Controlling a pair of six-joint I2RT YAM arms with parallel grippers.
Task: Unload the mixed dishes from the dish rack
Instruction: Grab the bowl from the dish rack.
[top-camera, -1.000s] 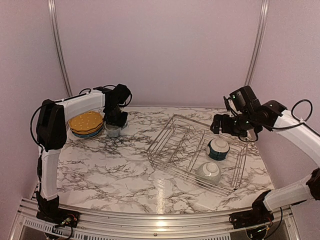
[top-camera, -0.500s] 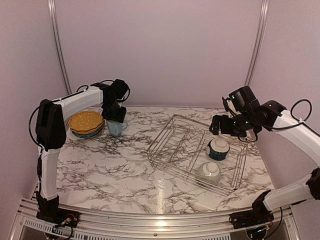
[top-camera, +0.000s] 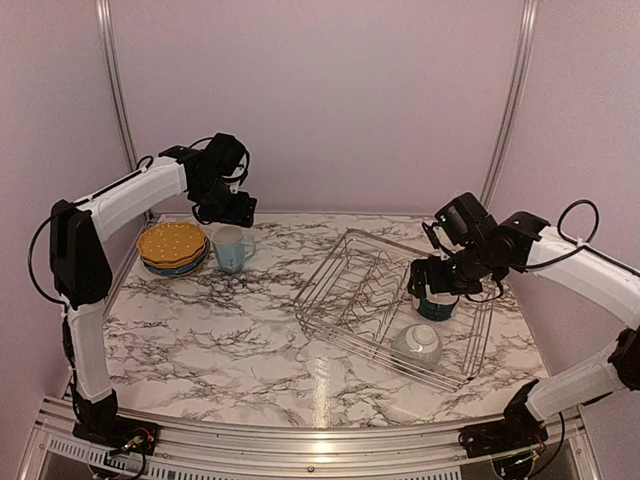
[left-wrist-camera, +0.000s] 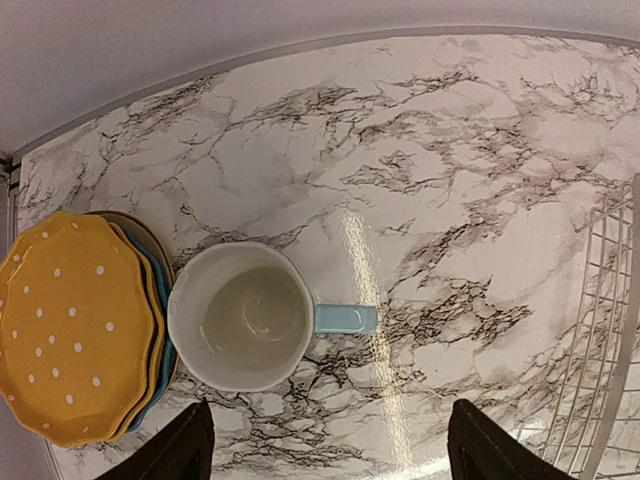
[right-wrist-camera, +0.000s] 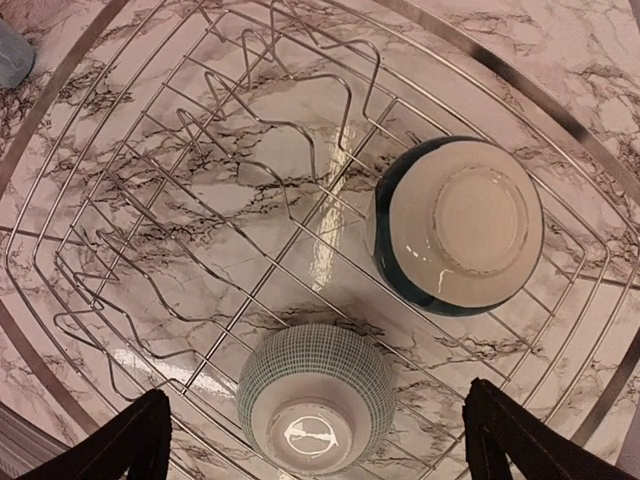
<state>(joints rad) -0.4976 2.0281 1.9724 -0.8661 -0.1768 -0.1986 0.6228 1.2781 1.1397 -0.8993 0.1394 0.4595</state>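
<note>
Hovering wide-open and empty: left jaws over light blue mug (left-wrist-camera: 240, 315), right jaws over dish rack (right-wrist-camera: 310, 150).

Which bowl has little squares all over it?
The checked bowl, nearer the arm bases: a fine green grid covers its side. The dark bowl is plain teal with a cream bottom.

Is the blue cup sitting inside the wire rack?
No, the light blue mug stands upright on the marble table beside the stacked plates, outside the dish rack.
</note>
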